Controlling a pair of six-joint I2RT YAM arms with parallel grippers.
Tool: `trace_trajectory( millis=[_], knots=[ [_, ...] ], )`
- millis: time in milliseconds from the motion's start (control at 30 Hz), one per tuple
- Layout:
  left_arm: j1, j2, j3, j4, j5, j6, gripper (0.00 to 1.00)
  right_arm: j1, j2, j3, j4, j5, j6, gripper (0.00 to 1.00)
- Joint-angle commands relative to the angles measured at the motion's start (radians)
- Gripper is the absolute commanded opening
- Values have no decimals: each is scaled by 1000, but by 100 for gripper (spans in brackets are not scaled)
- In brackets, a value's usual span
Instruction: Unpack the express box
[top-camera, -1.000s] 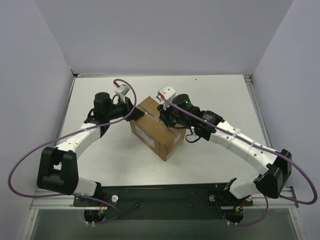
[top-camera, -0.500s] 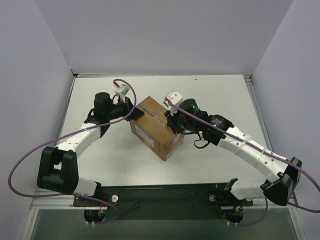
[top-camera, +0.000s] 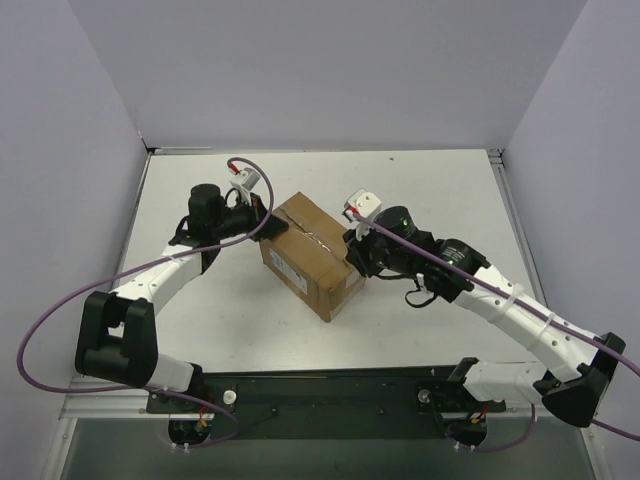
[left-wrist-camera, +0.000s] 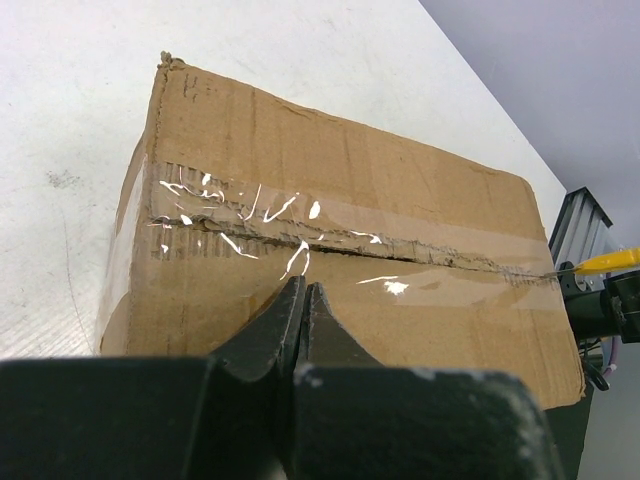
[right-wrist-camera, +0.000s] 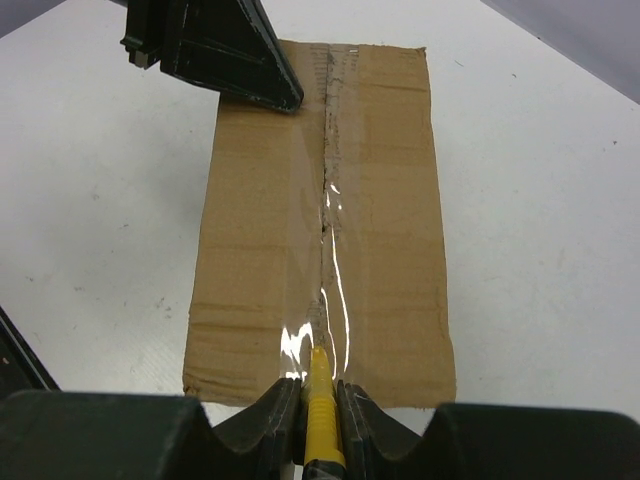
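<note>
Top external view, from the left: the left gripper (top-camera: 263, 218) sits at the far-left corner of the express box (top-camera: 310, 255), its jaws pressed fully together with nothing between them. Its wrist camera shows the closed tips resting on the box's top near the tape seam (left-wrist-camera: 400, 245). I judge it is placed there as a brace, pinning the box against the table (top-camera: 230, 320) so that it does not slide under a blade.

The box itself stands mid-table between the two arms, turned at an angle, label side facing the near edge, flaps lying flat. The tape along the seam looks ragged and split for much of its length, though how deep the cut goes I cannot tell.

On the right, the right gripper (right-wrist-camera: 318, 385) is clamped on a yellow utility knife (right-wrist-camera: 322, 440), held in line with the seam. Its tip sits at the box edge nearest that arm, which suits a slice along the join rather than across it. Once the tape is fully parted, the next step is probably lifting the flaps.
</note>
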Motion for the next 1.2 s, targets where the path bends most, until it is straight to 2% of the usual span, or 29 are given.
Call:
trace_trajectory(
  millis=[0,400,633,733,767,833,900,933,1033,1067,1167],
  knots=[
    [24,40,10,-79,-124,67,0,6,-57,-34,-127,-16,19,0],
    [27,35,10,-96,-130,86,0,-37,-146,-77,-221,-93,17,0],
    [27,15,-9,-99,-130,78,0,-124,-206,-58,-325,-174,-29,0],
    [26,-12,11,-79,-72,52,0,-187,-228,-45,-345,-201,-55,0],
    [27,-33,30,-66,-25,37,0,-251,-228,-38,-345,-201,-46,0],
    [21,-52,126,-59,23,11,0,-329,-217,-41,-331,-193,-26,0],
    [18,-55,215,-105,68,73,9,-408,-194,-52,-286,-162,-35,0],
    [20,-52,311,-134,62,109,19,-416,-188,-72,-264,-117,-56,0],
    [17,-43,424,-269,-22,283,36,-417,-153,-90,-178,-64,-125,0],
    [17,-40,438,-307,-46,345,46,-416,-130,-86,-169,-58,-130,0],
    [12,-21,475,-387,-93,414,59,-417,-93,-63,-166,-50,-124,0]
  ],
)
